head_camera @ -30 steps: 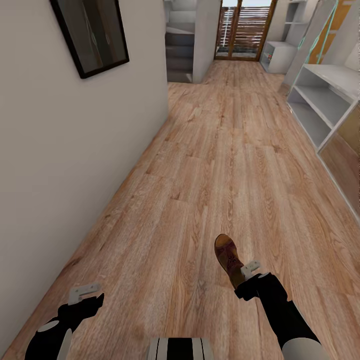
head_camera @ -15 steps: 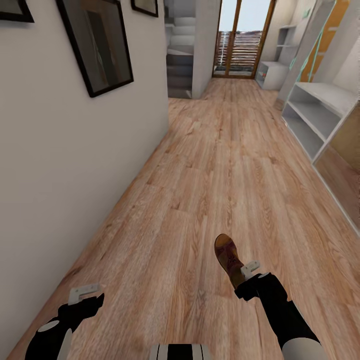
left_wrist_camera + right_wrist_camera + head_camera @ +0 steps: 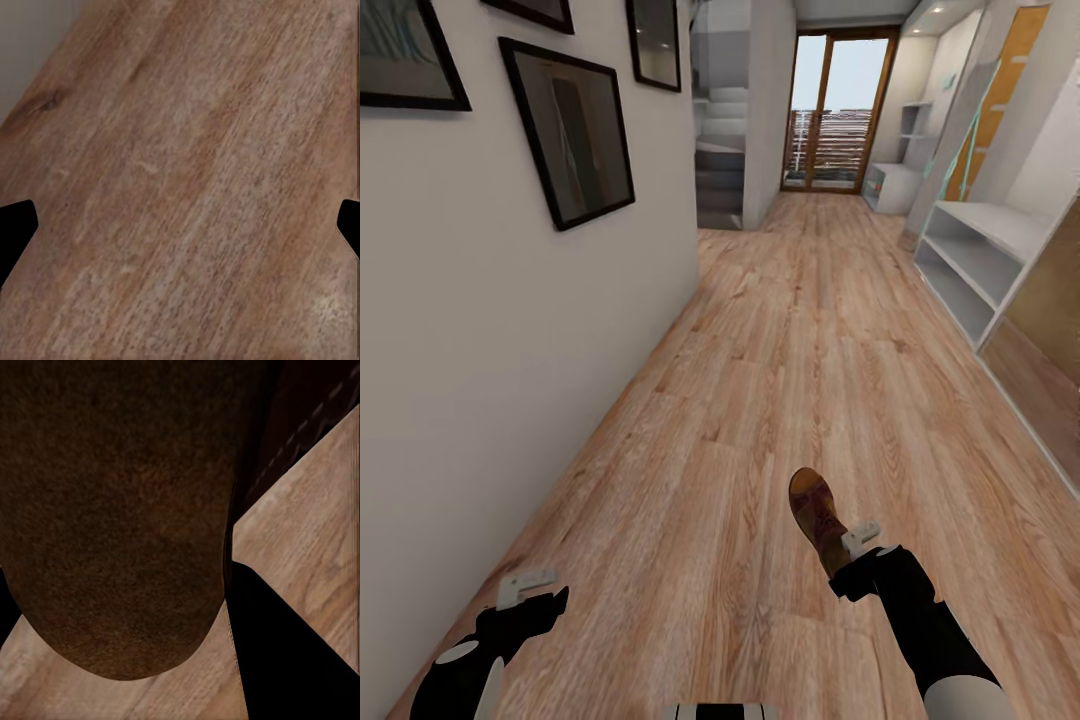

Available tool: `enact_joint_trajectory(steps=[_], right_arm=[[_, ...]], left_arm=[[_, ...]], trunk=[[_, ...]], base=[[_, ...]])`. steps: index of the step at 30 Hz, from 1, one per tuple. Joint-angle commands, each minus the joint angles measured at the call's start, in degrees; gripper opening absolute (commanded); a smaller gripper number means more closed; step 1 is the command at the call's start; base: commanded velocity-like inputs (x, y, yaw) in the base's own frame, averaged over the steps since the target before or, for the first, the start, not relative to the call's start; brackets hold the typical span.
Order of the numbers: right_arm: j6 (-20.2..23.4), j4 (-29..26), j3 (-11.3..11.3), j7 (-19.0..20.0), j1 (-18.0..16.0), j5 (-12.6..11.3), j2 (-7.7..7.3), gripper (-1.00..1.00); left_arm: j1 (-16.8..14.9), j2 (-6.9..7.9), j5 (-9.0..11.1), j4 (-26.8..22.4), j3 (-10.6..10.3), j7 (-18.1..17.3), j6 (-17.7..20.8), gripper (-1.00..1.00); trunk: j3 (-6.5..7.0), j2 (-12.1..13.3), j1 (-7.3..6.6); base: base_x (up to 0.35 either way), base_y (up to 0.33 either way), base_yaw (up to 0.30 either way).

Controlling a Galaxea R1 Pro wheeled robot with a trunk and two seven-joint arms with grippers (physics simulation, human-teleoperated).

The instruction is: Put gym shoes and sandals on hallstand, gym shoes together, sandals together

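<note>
So the landmark here is the long white wall (image 3: 490,400) with the black-framed pictures (image 3: 572,130), which runs down the left side of the head view. Right next to its base, the left gripper (image 3: 530,590) hangs low over the corridor floor (image 3: 780,330). In the left wrist view its dark fingertips (image 3: 15,229) sit far apart at the frame edges with just bare planks between them, so it's spread wide and carrying nothing. My guess is it's parked out of the way while the robot drives.

Further out from the wall, roughly mid-corridor, the right gripper (image 3: 857,560) has one sandal (image 3: 818,515) clamped by the heel end, toe pointing up the hallway. The right wrist view is mostly brown sole (image 3: 120,510), which fits a firm pinch. Holding it low and out front probably keeps it steady in transit.

On the far side of the corridor from the wall is a white open-shelf unit (image 3: 980,260), with another low white one further down near the glass door (image 3: 830,110). I can't make out any lettering from here, so I can't tell which one is the hallstand.
</note>
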Motion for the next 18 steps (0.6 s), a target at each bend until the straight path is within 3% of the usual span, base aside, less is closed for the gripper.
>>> enact_joint_trajectory(steps=[1,14,18], right_arm=[[0.1,0.0,0.0,-0.1,0.0,-0.1,0.01,-1.00],[0.1,0.0,0.0,-0.1,0.0,-0.1,0.00,-1.00],[0.1,0.0,0.0,-0.1,0.0,-0.1,0.00,-1.00]], left_arm=[[0.0,0.00,0.0,0.0,0.0,0.0,0.0,1.00],[0.0,0.00,0.0,0.0,0.0,0.0,0.0,1.00],[0.0,0.00,0.0,0.0,0.0,0.0,0.0,1.00]], trunk=[[0.32,0.0,-0.02],[3.40,0.2,-0.38],[4.12,1.8,-1.26]], base=[[0.000,0.000,0.000],[0.000,0.000,0.000],[0.000,0.000,0.000]])
